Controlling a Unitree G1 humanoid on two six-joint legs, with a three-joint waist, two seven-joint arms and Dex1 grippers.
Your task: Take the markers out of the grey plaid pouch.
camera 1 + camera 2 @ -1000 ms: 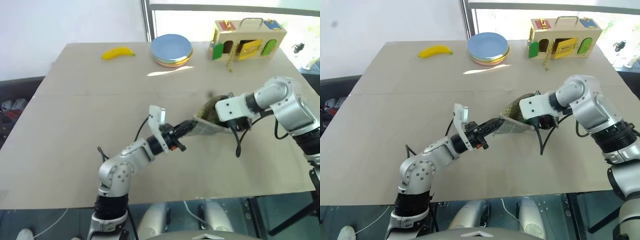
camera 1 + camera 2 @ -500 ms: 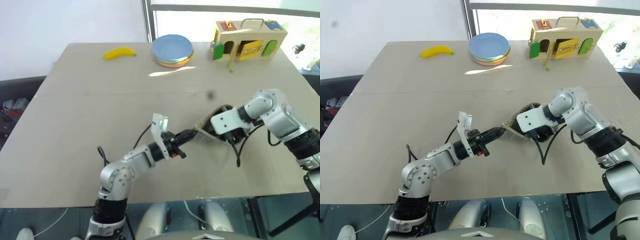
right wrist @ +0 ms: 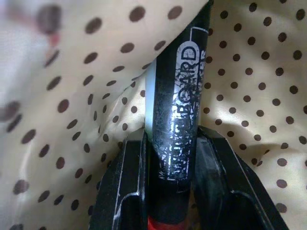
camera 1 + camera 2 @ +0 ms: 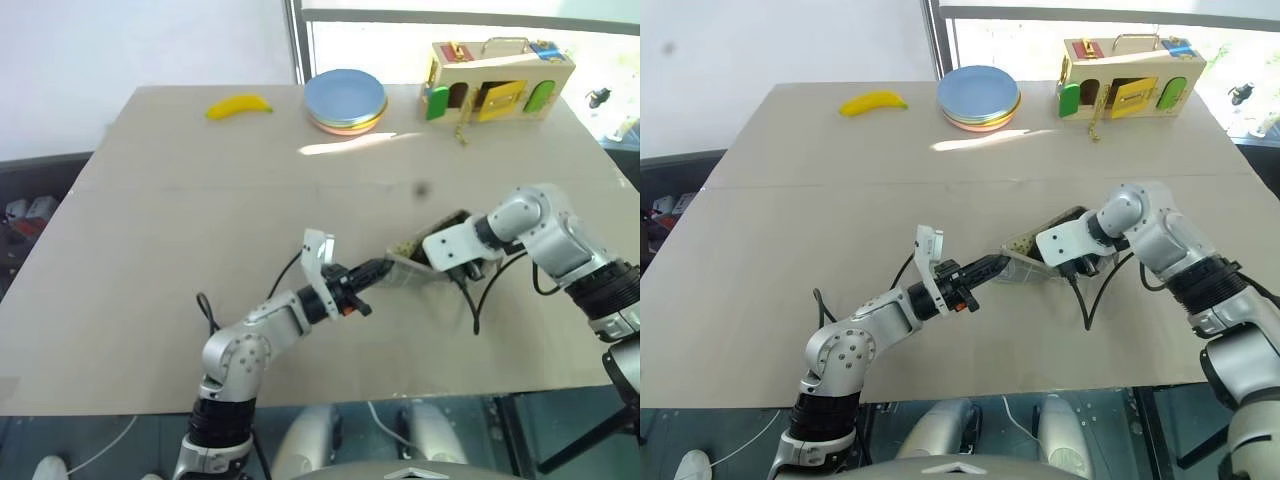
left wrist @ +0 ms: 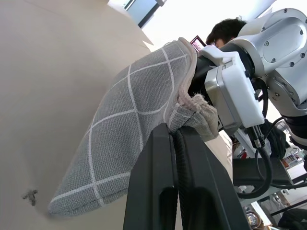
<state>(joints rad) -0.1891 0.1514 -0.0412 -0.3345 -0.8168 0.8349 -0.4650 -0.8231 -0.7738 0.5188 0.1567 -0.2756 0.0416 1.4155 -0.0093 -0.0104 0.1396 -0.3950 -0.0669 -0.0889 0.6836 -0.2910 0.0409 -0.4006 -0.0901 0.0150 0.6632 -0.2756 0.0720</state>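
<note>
The grey plaid pouch (image 5: 139,124) lies low over the table (image 4: 150,250), and my left gripper (image 5: 175,132) is shut on the rim of its mouth. My right gripper (image 3: 170,139) reaches down inside the pouch (image 4: 408,268), among the tan dotted lining (image 3: 72,120). Its fingers (image 3: 129,172) are closed around a marker (image 3: 180,96) with a black printed end and a bit of red showing at the base. A pale green sliver (image 3: 149,96) of a second marker lies right behind the first.
At the table's far side lie a yellow banana (image 4: 238,105), a stack of round plates (image 4: 344,100) and a wooden box with coloured doors (image 4: 497,78). A person's head (image 5: 230,29) shows beyond the right arm.
Both hands have come down and the pouch has sunk from raised to low over the table. The right gripper's fingers have closed inside the pouch.
</note>
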